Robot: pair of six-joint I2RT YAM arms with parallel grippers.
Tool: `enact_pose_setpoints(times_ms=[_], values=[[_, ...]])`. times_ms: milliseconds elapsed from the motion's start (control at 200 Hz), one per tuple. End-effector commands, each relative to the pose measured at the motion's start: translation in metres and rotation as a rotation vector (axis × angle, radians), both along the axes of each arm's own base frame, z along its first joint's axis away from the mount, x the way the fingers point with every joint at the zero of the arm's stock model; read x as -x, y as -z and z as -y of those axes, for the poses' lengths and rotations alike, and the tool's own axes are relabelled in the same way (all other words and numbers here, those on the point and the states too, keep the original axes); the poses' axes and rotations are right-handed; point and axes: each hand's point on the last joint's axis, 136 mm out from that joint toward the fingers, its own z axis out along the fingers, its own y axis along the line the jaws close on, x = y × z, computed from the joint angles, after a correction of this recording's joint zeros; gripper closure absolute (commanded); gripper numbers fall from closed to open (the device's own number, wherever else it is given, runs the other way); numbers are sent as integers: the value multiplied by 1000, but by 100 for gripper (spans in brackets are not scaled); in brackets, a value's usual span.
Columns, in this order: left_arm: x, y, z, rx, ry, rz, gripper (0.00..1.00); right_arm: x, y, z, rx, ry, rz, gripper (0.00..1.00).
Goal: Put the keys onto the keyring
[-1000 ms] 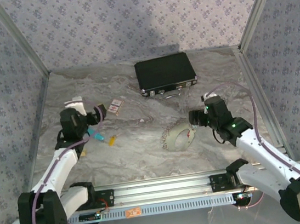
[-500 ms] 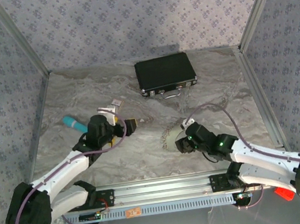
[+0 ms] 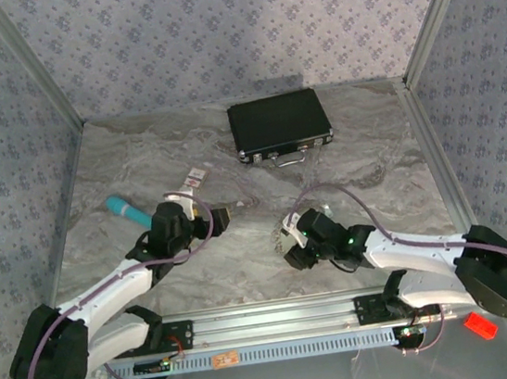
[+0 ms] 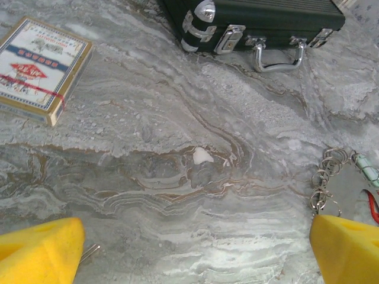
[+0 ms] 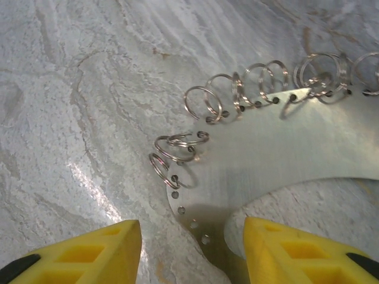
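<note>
My left gripper (image 3: 216, 218) hovers low over bare marble left of centre, its yellow fingers (image 4: 37, 251) wide open with nothing between them (image 4: 195, 251). A thin metal tip (image 4: 90, 252) pokes out beside the left finger; I cannot tell what it is. The keys are hidden. My right gripper (image 3: 293, 253) is down at a pale crescent plate (image 5: 278, 148) that carries several small silvery split rings (image 5: 177, 142). The plate's narrow end lies between its parted yellow fingers (image 5: 89, 254), with gaps on both sides. A red sliver (image 4: 373, 204), perhaps the keyring's tag, shows by the plate.
A black case (image 3: 281, 125) lies at the back centre. A card box (image 3: 196, 176) sits just behind my left gripper, and a teal stick (image 3: 127, 210) lies to its left. Patterned walls close in the table on three sides.
Both arms swung in toward the table's middle. The left gripper left the teal stick's area and moved right. The right gripper dropped onto the plate's left end and its jaws narrowed.
</note>
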Motion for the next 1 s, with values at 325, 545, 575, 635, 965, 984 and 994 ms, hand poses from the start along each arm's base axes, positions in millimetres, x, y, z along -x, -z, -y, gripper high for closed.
enact_pose_setpoints(times_ms=[325, 545, 575, 635, 965, 984, 994], values=[[1, -4, -2, 24, -22, 31, 3, 0, 0, -27, -11, -186, 74, 60], [1, -5, -2, 23, -20, 37, 3, -4, 4, -27, 4, -182, 77, 63], [1, -6, -2, 23, -20, 39, 3, -5, 4, -27, 6, -181, 77, 64], [1, -6, -3, 21, -22, 40, 3, -6, 5, -27, 7, -178, 76, 64], [4, -6, -6, 14, -28, 44, 2, -6, 13, -33, -4, -190, 54, 74], [4, -6, -7, 13, -29, 45, 2, -6, 13, -33, -4, -191, 53, 76], [4, -6, -6, 13, -28, 45, 2, -6, 12, -34, -6, -193, 55, 77]])
